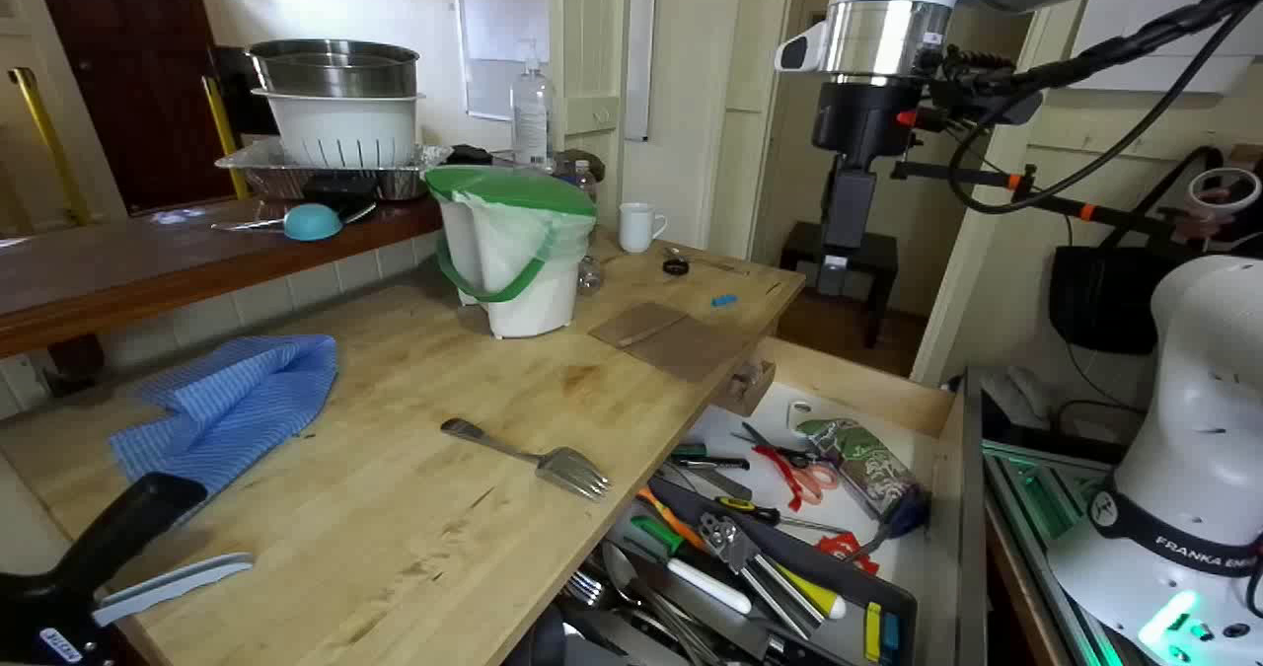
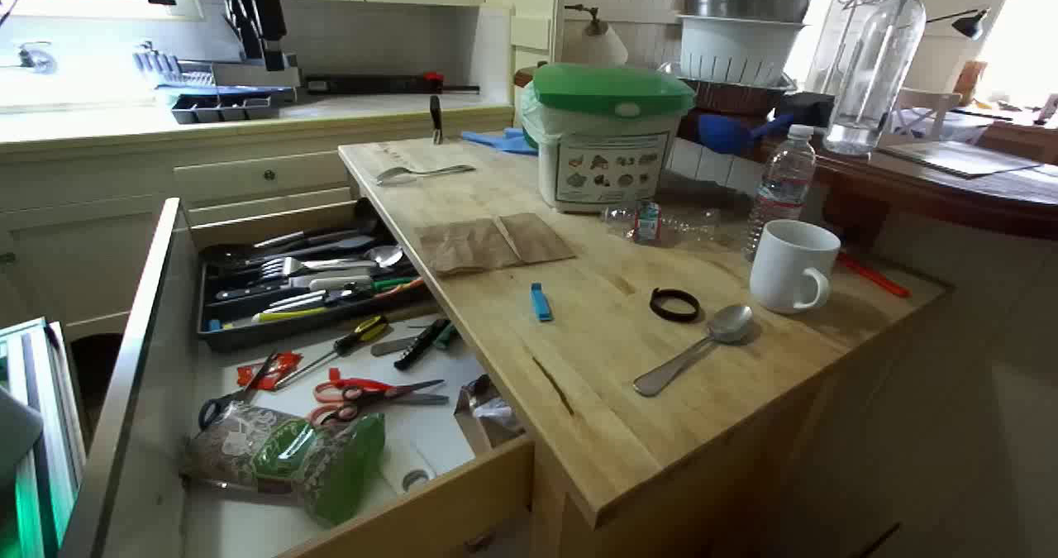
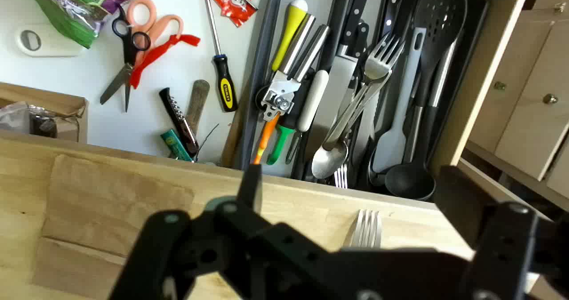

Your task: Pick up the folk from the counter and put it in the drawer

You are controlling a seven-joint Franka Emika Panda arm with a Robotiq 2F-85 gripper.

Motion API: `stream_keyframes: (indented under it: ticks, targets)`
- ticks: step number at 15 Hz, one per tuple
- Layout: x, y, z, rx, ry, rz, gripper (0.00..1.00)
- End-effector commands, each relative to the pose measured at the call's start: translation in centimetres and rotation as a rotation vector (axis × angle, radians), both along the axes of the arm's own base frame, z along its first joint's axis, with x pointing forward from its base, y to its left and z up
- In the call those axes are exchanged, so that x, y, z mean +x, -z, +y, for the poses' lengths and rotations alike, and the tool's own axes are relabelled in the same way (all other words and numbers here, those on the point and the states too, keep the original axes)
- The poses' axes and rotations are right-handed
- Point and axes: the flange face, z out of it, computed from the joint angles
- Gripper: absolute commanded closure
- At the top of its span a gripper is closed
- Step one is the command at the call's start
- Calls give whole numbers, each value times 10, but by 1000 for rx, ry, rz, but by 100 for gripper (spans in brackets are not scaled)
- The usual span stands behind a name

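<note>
The counter (image 1: 375,508) is a big, pale wooden top, and a white bucket with a green lid (image 2: 612,161) stands on it. A see-through plastic bottle (image 2: 648,223) lies just beside the bucket, a brown paper bag (image 2: 496,245) lies flat near it, and on one side of it are the fork (image 1: 538,461), a stripy blue cloth (image 1: 237,400) and a black-handled tool (image 1: 143,513). On the bucket's other side are a little blue thing (image 2: 540,302), a black ring (image 2: 676,317), a spoon (image 2: 686,358), a white mug (image 2: 785,264), a water bottle (image 2: 781,184) and a red thing (image 2: 876,275).

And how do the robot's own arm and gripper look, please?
The arm is white and rounded, with a silver metal collar and a black band lettered FRANKA low on its base. A thick black cable leaves near the collar. The gripper is black, with angular jointed links.
</note>
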Motion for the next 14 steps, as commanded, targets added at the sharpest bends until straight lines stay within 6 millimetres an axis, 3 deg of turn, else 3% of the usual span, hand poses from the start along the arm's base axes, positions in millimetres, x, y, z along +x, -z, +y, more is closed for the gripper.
stream_keyframes:
  ticks: [1, 14]
  targets:
    - [0, -1, 0, 0, 0, 1, 0]
    - [5, -3, 4, 11, -1, -26, 0]
